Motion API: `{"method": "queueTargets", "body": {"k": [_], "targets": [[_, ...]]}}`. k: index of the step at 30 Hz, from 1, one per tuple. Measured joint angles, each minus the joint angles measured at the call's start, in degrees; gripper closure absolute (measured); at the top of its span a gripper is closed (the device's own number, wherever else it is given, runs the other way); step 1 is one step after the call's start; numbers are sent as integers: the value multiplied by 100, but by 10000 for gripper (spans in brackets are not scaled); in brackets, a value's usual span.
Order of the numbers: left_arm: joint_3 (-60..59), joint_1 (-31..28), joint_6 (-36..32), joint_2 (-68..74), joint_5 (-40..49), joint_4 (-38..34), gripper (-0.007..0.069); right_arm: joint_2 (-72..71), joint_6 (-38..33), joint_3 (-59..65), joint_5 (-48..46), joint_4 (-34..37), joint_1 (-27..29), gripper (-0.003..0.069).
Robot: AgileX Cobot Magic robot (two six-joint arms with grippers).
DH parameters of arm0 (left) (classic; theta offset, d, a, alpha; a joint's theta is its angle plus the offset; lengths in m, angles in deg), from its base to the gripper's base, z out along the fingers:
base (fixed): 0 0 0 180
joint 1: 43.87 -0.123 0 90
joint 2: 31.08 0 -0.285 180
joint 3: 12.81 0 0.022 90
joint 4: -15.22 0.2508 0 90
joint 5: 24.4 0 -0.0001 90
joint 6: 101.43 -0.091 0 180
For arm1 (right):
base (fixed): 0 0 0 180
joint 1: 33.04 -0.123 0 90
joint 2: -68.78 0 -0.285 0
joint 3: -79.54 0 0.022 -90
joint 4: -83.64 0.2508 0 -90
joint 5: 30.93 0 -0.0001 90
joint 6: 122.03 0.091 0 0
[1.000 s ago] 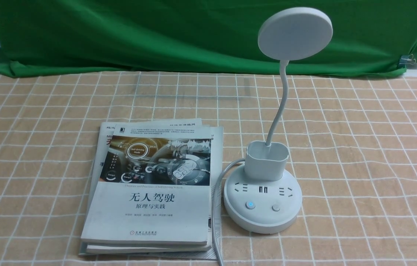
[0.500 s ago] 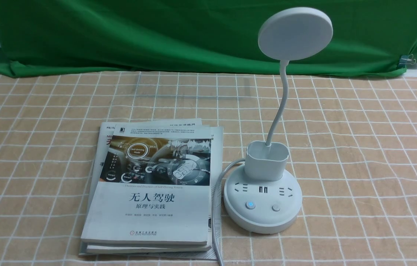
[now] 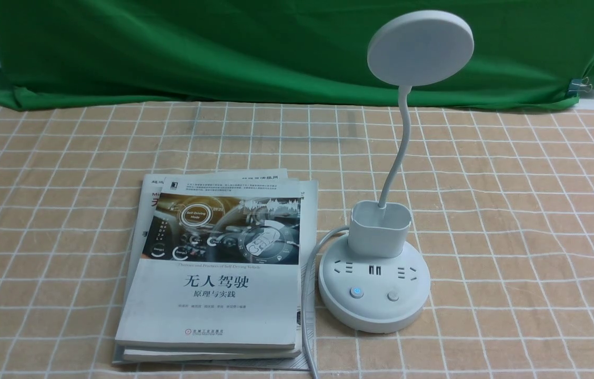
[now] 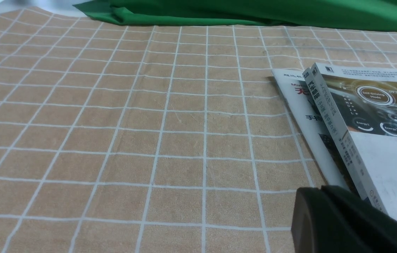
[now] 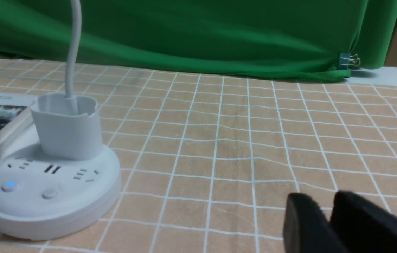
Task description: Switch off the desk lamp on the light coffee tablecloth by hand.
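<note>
The white desk lamp (image 3: pixel 374 292) stands on the light coffee tablecloth (image 3: pixel 512 210), right of centre, with its disc head (image 3: pixel 420 47) high on the bent neck. Its left button (image 3: pixel 356 292) glows blue and the right button (image 3: pixel 393 296) is unlit. The lamp base also shows in the right wrist view (image 5: pixel 50 189). My right gripper (image 5: pixel 325 196) is held well above the table, back toward the front edge and well to the right of the base, with its tips slightly apart and empty. My left gripper (image 4: pixel 319 189) is shut and empty, held well above the table, back from the books toward the front edge.
A stack of books (image 3: pixel 218 268) lies just left of the lamp, and the lamp's white cord (image 3: pixel 307 295) runs between them toward the front edge. A green cloth (image 3: pixel 223 52) hangs across the back, with a binder clip (image 3: pixel 581 84) at its right end.
</note>
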Motion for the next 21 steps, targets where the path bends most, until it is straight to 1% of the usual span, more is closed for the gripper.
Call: {"method": "queueTargets", "body": {"k": [21], "targets": [[0,0,0,0,0,0,620,0,0,0,0,0,0,475]]}}
